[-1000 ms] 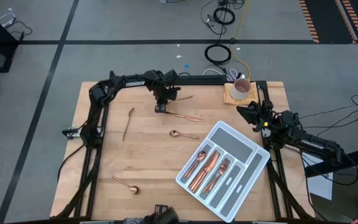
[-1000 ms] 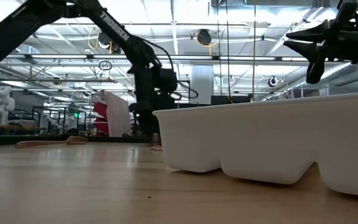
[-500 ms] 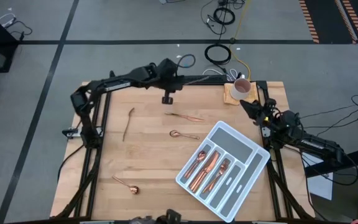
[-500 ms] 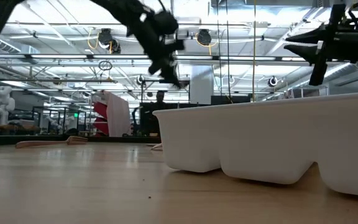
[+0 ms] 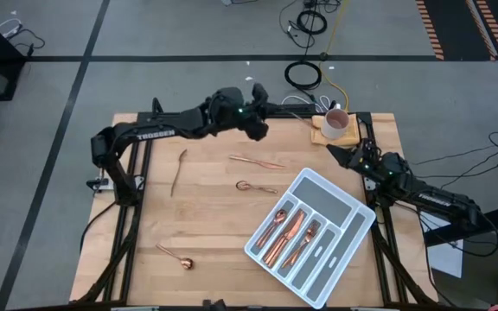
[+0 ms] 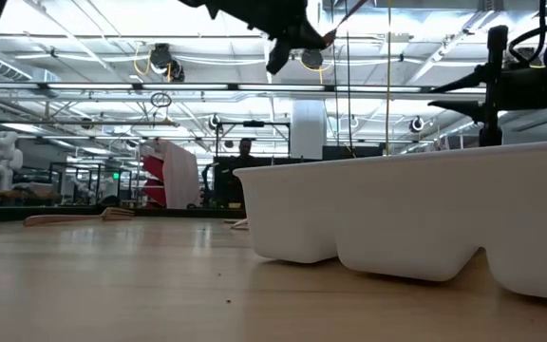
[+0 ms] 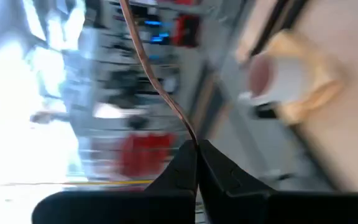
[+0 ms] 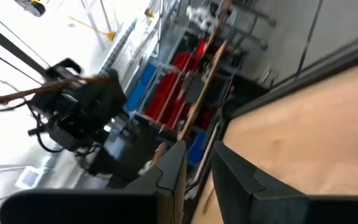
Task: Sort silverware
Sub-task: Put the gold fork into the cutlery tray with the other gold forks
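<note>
- My left gripper (image 5: 256,128) is up in the air near the bench's far edge, clenched on a thin copper utensil (image 7: 160,87). The left wrist view shows the shaft pinched right at the fingertips, most of its length sticking out free. I can't tell whether it's a fork, knife or spoon.
- My right gripper (image 5: 335,154) waits near the far right corner, just beside the mug (image 5: 336,122) on its coaster. Fingers slightly apart, nothing between them.
- Rest of the silverware: several pieces already in the tray (image 5: 353,223) near the right edge; a long piece (image 5: 256,161) and a spoon (image 5: 255,186) mid-bench; a fork (image 5: 179,169) toward the left edge; another spoon (image 5: 175,256) near the front left corner.
- Risks, my read:
  - The tip-only pinch on a smooth thin shaft could let it pivot or slip during a fast swing to the tray.
  - The free length could clip the mug or my right arm, since both sit close to the path.
  - A tilted release could land it across a divider or in the wrong slot.
- View differences:
  - The left wrist view shows the actual grip most closely; from above the utensil is just a thin shaft sticking out of my gripper.
  - The low view shows my left gripper well above the tray wall, but the wall hides the tray's contents.
  - The right wrist view catches my left gripper with the utensil jutting out sideways.
</note>
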Action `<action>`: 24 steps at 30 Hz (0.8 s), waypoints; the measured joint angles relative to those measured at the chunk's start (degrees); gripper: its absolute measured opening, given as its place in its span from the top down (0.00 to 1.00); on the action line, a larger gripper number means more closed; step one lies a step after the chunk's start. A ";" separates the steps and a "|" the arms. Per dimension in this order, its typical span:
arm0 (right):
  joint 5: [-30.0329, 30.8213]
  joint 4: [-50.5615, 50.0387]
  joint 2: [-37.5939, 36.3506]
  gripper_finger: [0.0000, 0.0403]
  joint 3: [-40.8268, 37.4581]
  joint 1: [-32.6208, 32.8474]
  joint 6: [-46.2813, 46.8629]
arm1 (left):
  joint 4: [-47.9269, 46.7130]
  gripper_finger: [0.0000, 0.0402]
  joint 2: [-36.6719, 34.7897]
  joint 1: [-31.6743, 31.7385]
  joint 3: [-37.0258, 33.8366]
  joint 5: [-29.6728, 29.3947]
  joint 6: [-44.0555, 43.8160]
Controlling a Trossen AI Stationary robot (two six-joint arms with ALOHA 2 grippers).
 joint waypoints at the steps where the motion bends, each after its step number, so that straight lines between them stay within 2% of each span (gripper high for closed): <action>1: -0.85 0.01 0.01 0.84 0.00 0.00 0.95 | 1.92 1.00 0.10 -0.76 -0.27 -1.57 3.43; 5: -2.09 1.92 0.01 0.84 0.00 0.02 2.60 | 6.39 1.00 0.29 -3.10 -1.57 -4.75 10.35; 13: -2.18 -0.87 -0.01 0.84 0.00 0.02 1.22 | 6.62 1.00 0.29 -6.84 -1.85 -11.48 4.30; 24: -2.17 -3.95 -0.01 0.84 0.00 0.02 -2.85 | 6.58 1.00 0.29 -12.00 -1.85 -17.73 2.06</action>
